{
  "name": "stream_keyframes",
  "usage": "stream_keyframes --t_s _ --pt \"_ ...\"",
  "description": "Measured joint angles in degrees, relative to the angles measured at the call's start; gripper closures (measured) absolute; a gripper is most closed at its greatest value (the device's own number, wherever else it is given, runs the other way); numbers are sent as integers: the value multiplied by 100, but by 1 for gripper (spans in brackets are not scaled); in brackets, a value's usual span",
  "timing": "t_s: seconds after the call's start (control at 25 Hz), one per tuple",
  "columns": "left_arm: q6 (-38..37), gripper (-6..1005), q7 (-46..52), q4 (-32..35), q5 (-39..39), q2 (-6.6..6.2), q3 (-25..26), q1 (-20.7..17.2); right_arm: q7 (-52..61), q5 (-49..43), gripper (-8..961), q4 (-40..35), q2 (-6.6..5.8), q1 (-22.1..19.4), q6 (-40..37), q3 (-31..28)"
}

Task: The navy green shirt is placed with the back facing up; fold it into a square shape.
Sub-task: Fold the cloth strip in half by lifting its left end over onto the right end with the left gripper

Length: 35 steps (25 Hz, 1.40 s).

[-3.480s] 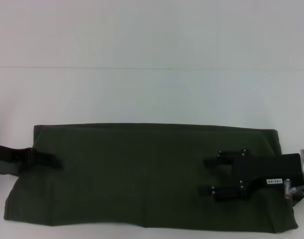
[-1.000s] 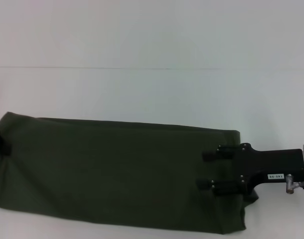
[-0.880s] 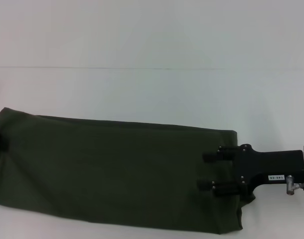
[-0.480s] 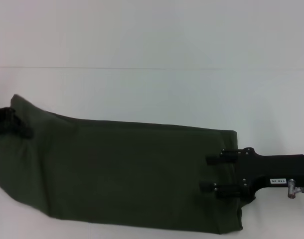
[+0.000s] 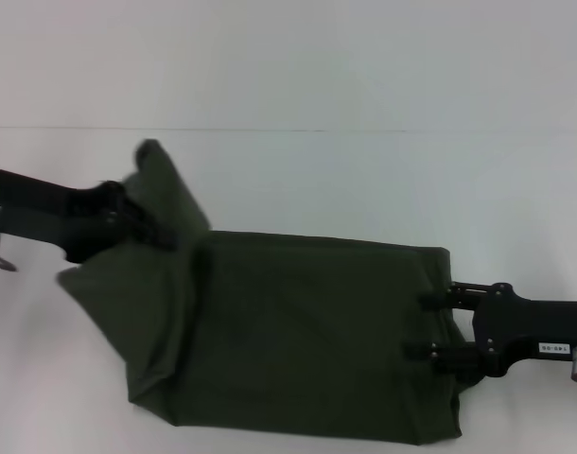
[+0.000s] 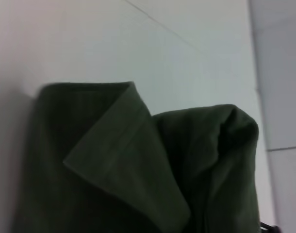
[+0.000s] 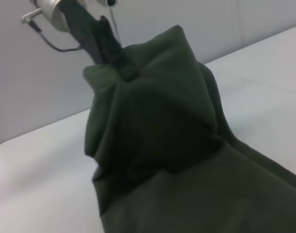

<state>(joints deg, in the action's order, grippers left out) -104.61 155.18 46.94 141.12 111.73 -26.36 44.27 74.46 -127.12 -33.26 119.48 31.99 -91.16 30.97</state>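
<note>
My left hand (image 5: 142, 225) has lifted shirt (image 5: 317, 331) end, clamped, carrying it rightward over body. Right hand (image 5: 438, 326), fingers spread, hovers above far end. Crosswise fold underway.

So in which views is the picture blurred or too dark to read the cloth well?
Head view: the left gripper and lifted end of the navy green shirt are smeared. Left wrist view: the shirt is soft and out of focus. Right wrist view: the folds sink into shadow.

Dark olive navy green shirt (image 5: 307, 331), folded flat, left end lifted.
</note>
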Motion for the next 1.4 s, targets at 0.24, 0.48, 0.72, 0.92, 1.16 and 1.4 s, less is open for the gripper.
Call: stream_keyframes --t_s 0.24,0.48,0.72,0.92,1.16,1.4 --pt "435 842 -150 -531 -566 518 -3 27 -9 136 119 -21 -9 -165 2 -42" --pt "1030 832 -694 -1600 -1176 793 20 -91 -11 141 119 -23 -7 -243 51 -103" --pt "1387 821 -991 -1756 -1609 1102 23 -362 -19 141 119 -23 -4 -276 93 -128" --pt "1573 813 -1283 -2086 -1934 1212 19 -452 -20 141 119 -23 -4 -283 116 -163" --pt "1882 802 -1653 -2441 -2164 1224 -47 -369 -91 138 119 7 7 -310 289 -243" --pt "2169 792 -2016 -2845 -2228 1246 -62 -226 -91 155 120 -8 -2 -376 242 -351"
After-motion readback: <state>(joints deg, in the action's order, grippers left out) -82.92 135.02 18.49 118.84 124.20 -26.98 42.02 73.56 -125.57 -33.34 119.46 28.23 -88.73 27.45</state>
